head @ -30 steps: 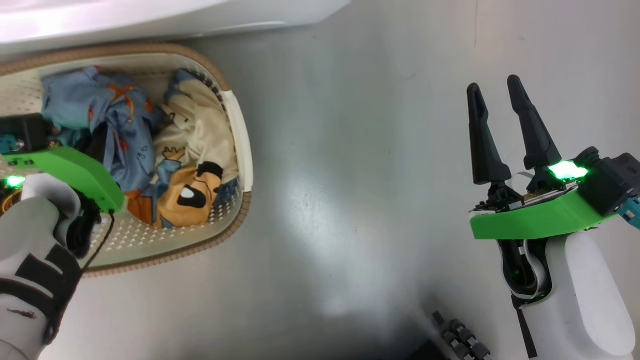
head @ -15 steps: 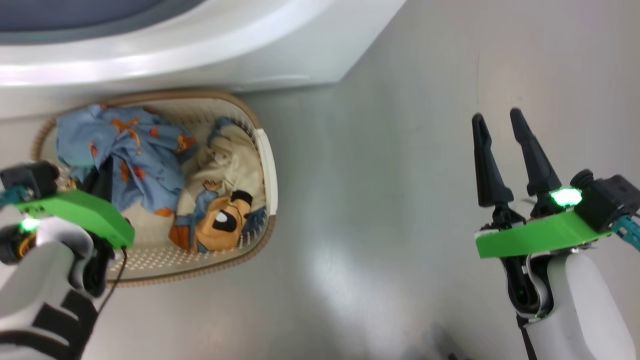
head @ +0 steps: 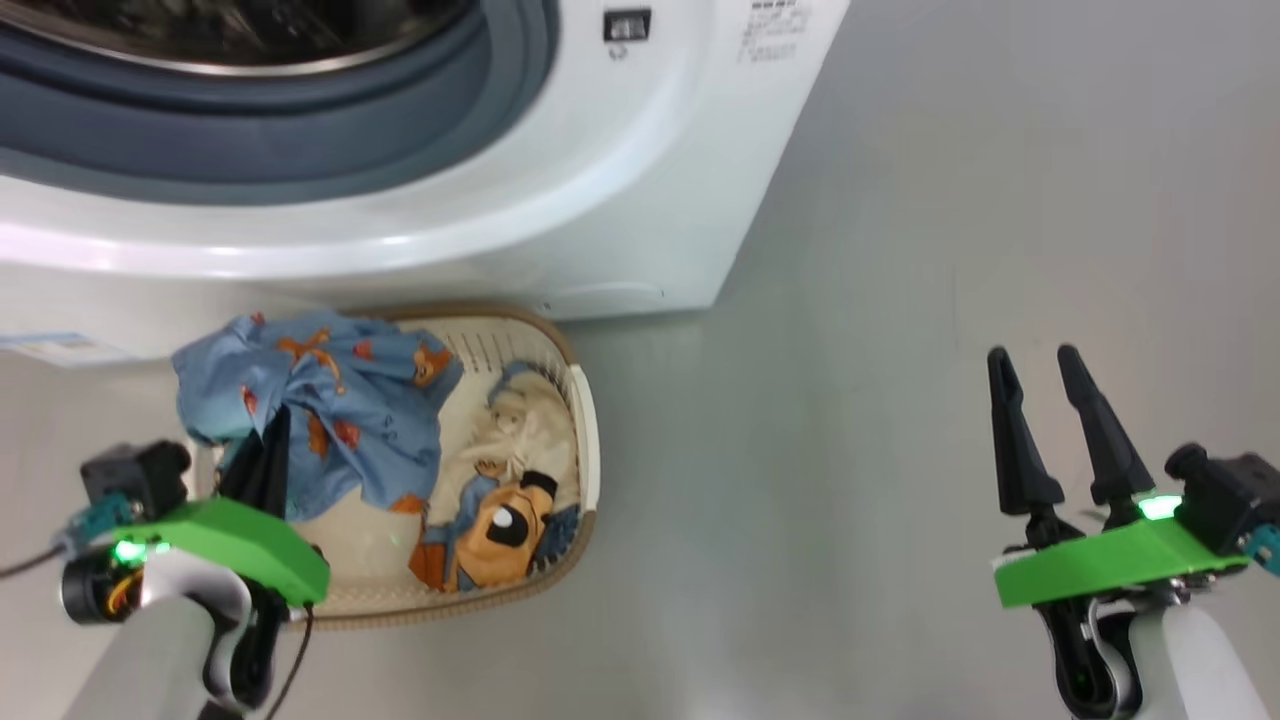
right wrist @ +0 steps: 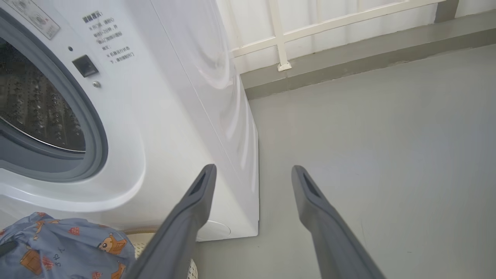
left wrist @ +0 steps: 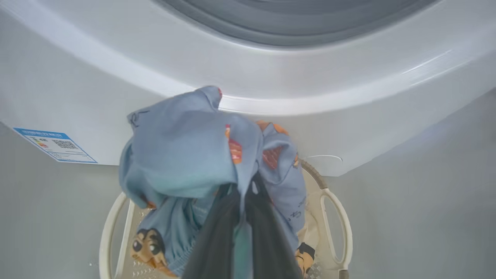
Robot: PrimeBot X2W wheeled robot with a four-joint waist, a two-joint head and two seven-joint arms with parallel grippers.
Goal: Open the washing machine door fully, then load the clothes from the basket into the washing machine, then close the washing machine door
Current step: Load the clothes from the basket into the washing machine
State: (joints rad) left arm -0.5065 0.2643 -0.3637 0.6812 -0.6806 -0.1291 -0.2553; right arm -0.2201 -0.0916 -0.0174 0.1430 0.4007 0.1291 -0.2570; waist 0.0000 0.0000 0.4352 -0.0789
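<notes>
One blue garment [head: 330,400] had come up over the basket [head: 587,440] since a second earlier. It was pinched tight in my left hand [head: 272,432] and hung just before the washing machine [head: 620,200], below its open drum mouth. The cream garment [head: 505,505] lay in the basket's right half. Bare floor [head: 850,450] stretched rightward to my right hand [head: 1032,358], spread wide and empty.
</notes>
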